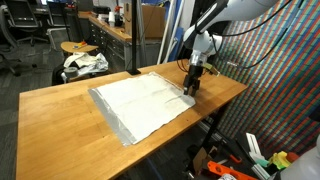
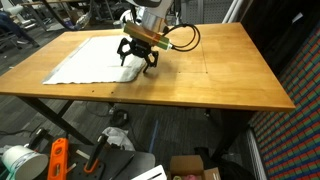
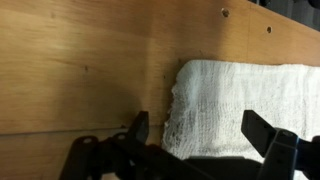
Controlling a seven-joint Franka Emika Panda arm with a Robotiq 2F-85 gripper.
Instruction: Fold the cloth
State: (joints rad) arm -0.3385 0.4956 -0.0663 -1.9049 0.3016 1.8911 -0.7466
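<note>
Table: a wooden tabletop [image 1: 55, 118] on dark legs, seen in both exterior views; in the wrist view its grain fills the left half of the picture.
Cloth: the cloth [image 1: 140, 102] lies spread flat on the table, white with a grey band along its left edge in an exterior view. In an exterior view [image 2: 88, 62] it covers the far left part of the top, and the right part is bare wood.
Gripper position: the gripper [image 1: 191, 88] hangs at the right end of the cloth, near the table's right edge, pointing down. In an exterior view [image 2: 138, 62] it stands at the cloth's right edge.
Jaws: spread wide and holding nothing.
Wrist view: an edge of the cloth [image 3: 250, 90] lies between the two fingers [image 3: 138, 128]. The left finger is over bare wood just beside the cloth's ragged edge and the right finger is over the fabric.
Contact: whether the fingertips touch the cloth or the wood cannot be told.
Cable: a black cable [image 2: 186, 38] loops from the wrist over the table.
Beyond the table: a white fabric bundle with dark markings [image 1: 86, 64] sits left of the far end, apart from the table.
Near edge: an orange tool [image 2: 57, 160] lies on a dark surface in front of it, and a cardboard box [image 2: 195, 168] on the floor.
</note>
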